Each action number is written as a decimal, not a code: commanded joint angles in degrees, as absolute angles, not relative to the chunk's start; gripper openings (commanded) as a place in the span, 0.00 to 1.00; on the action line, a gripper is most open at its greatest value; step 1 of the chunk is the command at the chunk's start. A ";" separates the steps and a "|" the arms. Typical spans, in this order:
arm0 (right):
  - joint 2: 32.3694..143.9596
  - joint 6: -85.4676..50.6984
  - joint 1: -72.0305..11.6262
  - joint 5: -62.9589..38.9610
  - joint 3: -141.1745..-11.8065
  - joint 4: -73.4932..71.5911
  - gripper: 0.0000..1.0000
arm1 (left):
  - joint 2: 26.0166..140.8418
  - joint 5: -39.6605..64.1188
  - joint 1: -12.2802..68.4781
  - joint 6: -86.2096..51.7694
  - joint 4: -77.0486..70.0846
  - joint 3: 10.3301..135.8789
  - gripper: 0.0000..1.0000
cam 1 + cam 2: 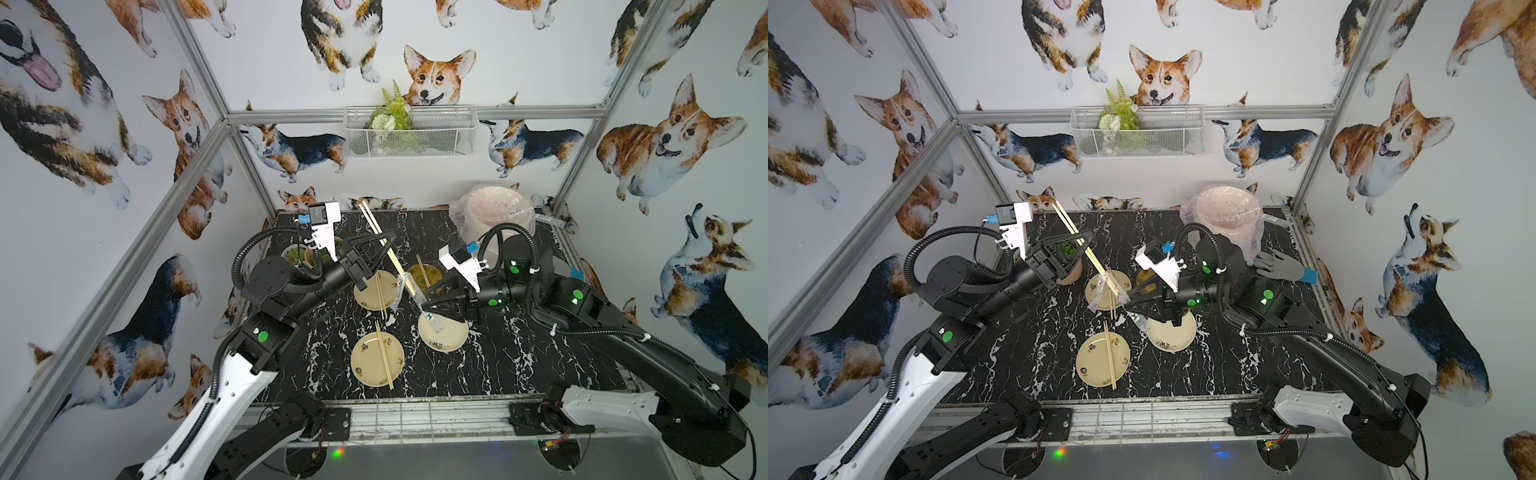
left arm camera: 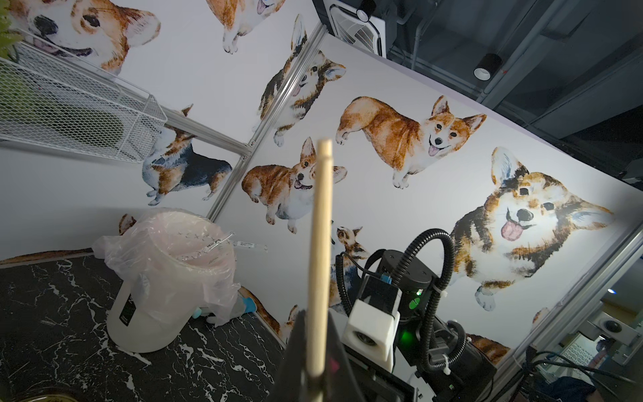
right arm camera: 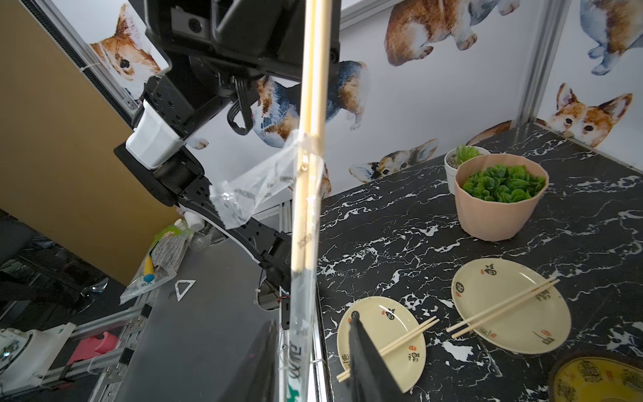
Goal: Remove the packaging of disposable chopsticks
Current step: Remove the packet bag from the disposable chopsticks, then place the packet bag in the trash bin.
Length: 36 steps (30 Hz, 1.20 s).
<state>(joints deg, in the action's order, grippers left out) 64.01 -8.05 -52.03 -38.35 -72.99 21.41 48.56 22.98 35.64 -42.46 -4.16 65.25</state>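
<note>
Closest in the right wrist view, the right gripper stood partly open at the bottom centre, its fingers on either side of the packaging without pinching it. The clear sleeve covered only the lower end of the disposable chopsticks, and a torn flap hung off to the left at mid-frame. In a top view the left gripper was clamped on the sticks' bare part just above frame centre. A loose pair lay across the lower-centre plate.
</note>
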 commanded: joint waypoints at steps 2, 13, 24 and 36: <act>65.31 -6.41 -52.46 -38.16 -73.59 22.15 0.20 | 48.26 23.82 35.60 -42.45 -4.75 65.13 0.00; 62.09 -3.66 -48.01 -9.63 -77.19 32.10 0.00 | 43.75 14.53 35.59 -35.80 2.81 65.89 0.00; 74.37 -4.00 -23.09 12.79 -86.83 32.94 0.00 | 40.19 10.14 35.60 -33.83 6.89 64.66 0.00; 89.23 -7.65 -13.62 10.08 -88.47 13.97 0.00 | 39.46 9.85 35.59 -33.35 7.88 64.54 0.00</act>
<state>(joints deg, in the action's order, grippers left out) 85.30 -7.66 -13.72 9.76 -86.96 20.29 39.66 10.15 35.64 -33.47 8.71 64.90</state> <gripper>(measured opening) 0.054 0.079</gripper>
